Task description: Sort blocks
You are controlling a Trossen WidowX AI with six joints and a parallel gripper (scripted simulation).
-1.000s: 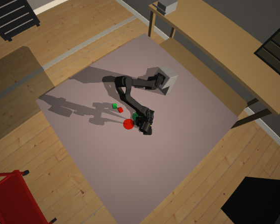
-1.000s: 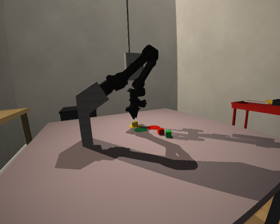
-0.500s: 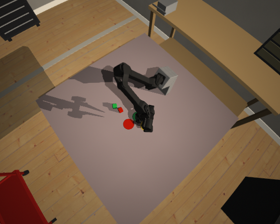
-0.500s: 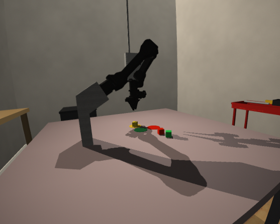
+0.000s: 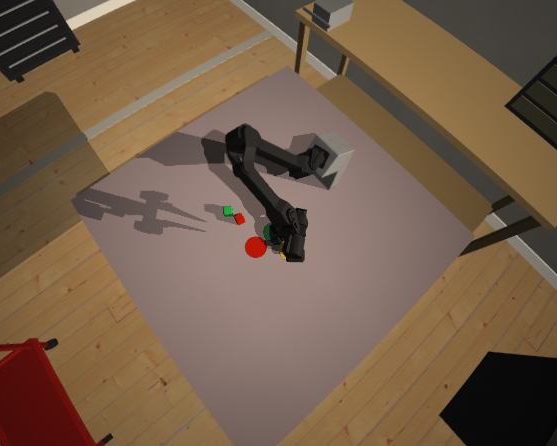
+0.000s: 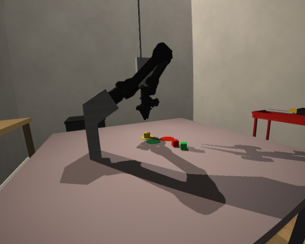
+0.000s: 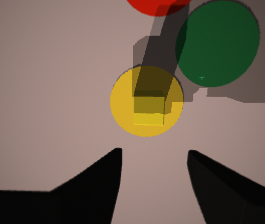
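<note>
Above the yellow circle: gripper [image 7: 154,162] hangs well off the table [image 6: 159,219], jaws parted, nothing between them.
Yellow block [image 7: 149,106]: lies inside the yellow circle [image 7: 123,107], free of the fingers; its right edge sits close to the rim, so wholly inside looks likely but narrow on that side.
Red block [image 6: 175,143]: on the table clearly apart from the red circle [image 6: 167,138], with bare table between them, judged not inside.
Green block [image 6: 183,145]: right of the red block, close to it, apart from the green circle [image 6: 153,141].
Risk one: red and green blocks sit close together; fingers coming down on one may nudge the other.
Risk two: the three circles nearly touch, so a placed block could overlap a neighbouring colour.
Risk three: carrying a block low past the yellow block could knock it off its circle.
Count, blocks: three, one each of yellow, red, green.
Count, circles: three, same colours.
Count, arms: one.
</note>
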